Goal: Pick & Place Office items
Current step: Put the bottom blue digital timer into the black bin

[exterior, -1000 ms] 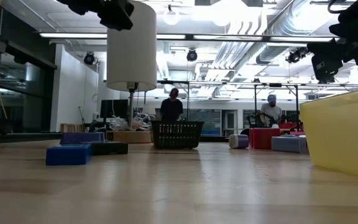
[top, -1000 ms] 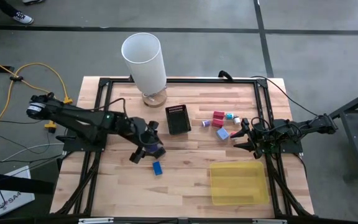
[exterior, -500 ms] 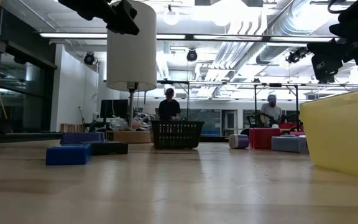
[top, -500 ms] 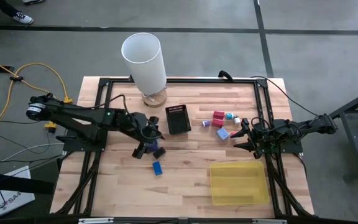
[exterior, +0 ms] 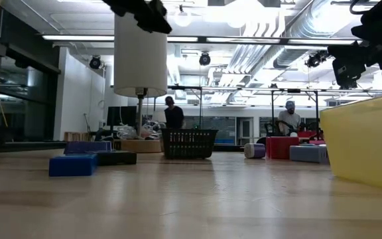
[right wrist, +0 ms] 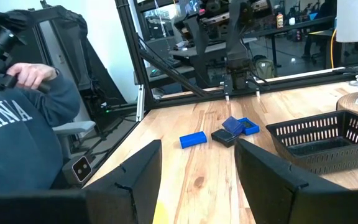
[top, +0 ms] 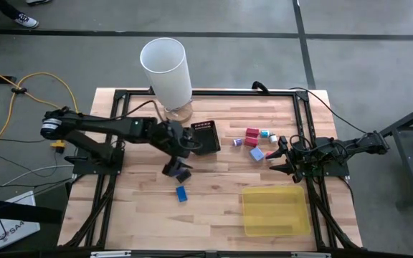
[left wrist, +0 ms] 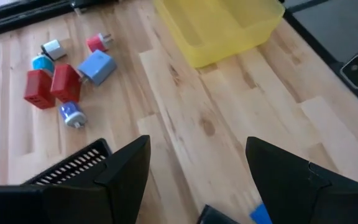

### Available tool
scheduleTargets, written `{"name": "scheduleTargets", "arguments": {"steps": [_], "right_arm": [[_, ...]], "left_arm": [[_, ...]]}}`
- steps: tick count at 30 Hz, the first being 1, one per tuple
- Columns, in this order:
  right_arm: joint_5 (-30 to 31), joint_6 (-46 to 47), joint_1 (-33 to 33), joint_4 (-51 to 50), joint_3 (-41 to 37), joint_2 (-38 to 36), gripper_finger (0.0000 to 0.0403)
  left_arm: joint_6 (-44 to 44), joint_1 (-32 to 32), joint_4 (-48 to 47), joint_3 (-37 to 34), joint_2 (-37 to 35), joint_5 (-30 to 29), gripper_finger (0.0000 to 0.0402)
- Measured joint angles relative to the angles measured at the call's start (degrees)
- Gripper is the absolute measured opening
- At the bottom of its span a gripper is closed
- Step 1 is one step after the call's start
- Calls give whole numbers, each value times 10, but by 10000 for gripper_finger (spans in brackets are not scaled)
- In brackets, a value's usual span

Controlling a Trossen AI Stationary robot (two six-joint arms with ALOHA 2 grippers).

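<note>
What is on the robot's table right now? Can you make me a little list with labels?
left claw: open, empty, up above the table beside the black mesh box
right claw: open, empty, waiting at the table's right side
blue pieces: one blue block alone on the wood, more blue and black pieces close together
colourful pile: red blocks, pale blue block, small purple piece, white/teal piece
yellow tray: nothing seen in it
lamp: tall, white, at the back
</note>
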Motion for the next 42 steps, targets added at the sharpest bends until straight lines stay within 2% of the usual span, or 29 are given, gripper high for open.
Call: {"name": "scheduleTargets", "arguments": {"steps": [8,13,16,23,32,42], "right_arm": [[0,0,0,0,0,1,190],[0,0,0,0,0,1,190],[0,0,0,0,0,1,190],[0,0,0,0,0,1,190],[0,0,0,0,0,1,190],[0,0,0,0,0,1,190]], "left_arm": [[31,3,-32,86,78,2,256],[34,5,-31,109,109,31,256],[40,7,-31,111,114,53,256],[89,7,-70,111,115,54,256],[126,1,-161,111,115,20,256],[215,-32,-186,111,115,6,256]]}}
